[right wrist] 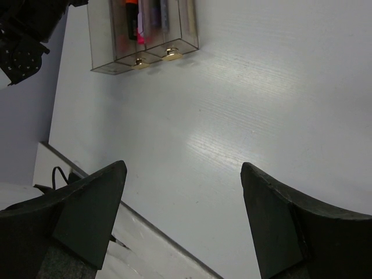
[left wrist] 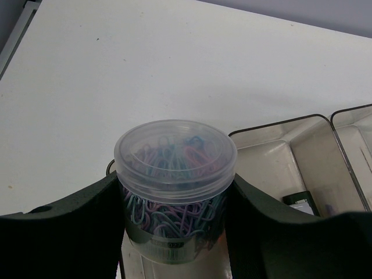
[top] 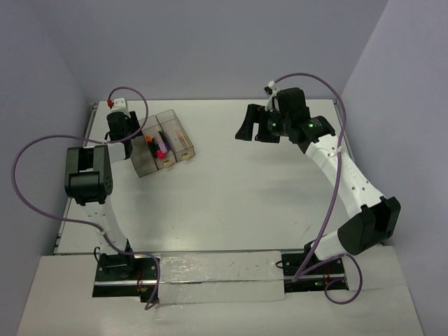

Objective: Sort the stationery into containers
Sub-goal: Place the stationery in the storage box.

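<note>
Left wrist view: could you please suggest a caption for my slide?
Left gripper holds a clear tub of coloured paper clips at the smoky end bin.

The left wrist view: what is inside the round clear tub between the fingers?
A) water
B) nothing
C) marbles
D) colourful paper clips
D: through the see-through tub, gripped by the left gripper, a tangle of blue, pink and purple paper clips shows.
</note>
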Controlling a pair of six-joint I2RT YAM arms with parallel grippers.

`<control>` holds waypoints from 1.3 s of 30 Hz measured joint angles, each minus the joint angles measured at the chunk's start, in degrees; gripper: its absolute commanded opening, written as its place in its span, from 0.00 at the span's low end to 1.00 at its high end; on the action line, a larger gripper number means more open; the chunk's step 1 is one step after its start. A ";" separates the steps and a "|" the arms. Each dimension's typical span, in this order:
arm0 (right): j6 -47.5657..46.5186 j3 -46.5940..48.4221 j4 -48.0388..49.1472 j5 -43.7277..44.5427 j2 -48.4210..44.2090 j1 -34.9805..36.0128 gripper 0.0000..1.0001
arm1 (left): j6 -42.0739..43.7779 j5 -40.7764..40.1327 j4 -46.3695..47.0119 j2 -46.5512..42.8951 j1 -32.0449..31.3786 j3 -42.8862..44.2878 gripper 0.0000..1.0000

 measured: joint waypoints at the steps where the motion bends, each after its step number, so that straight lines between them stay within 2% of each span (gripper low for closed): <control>1: -0.01 -0.03 0.00 0.00 -0.08 -0.04 0.87 | 0.01 0.00 -0.12 0.00 0.00 0.00 0.42; 5: -0.17 -0.45 -0.06 0.00 -0.54 -0.24 0.87 | 0.00 0.00 -0.40 0.00 -0.02 0.04 0.43; 11: -0.28 -0.72 -0.11 0.00 -0.73 -0.51 0.87 | -0.02 -0.08 -0.98 0.32 -0.04 0.91 0.38; 29: -0.43 -1.51 -0.35 0.01 -1.33 -1.24 0.87 | 0.10 -1.84 -4.25 2.78 -0.73 5.16 0.41; 32: -0.60 -1.51 -0.47 0.00 -1.50 -1.52 0.87 | 0.11 -2.24 -4.19 2.78 -0.79 5.11 0.44; 36: -0.81 -1.51 -0.93 0.00 -1.52 -1.82 0.87 | 0.07 -2.39 -3.80 2.78 -0.81 4.79 0.54; 39: -0.85 -1.49 -1.28 0.00 -1.52 -1.99 0.87 | 0.02 -2.48 -3.82 2.78 -0.81 4.79 0.55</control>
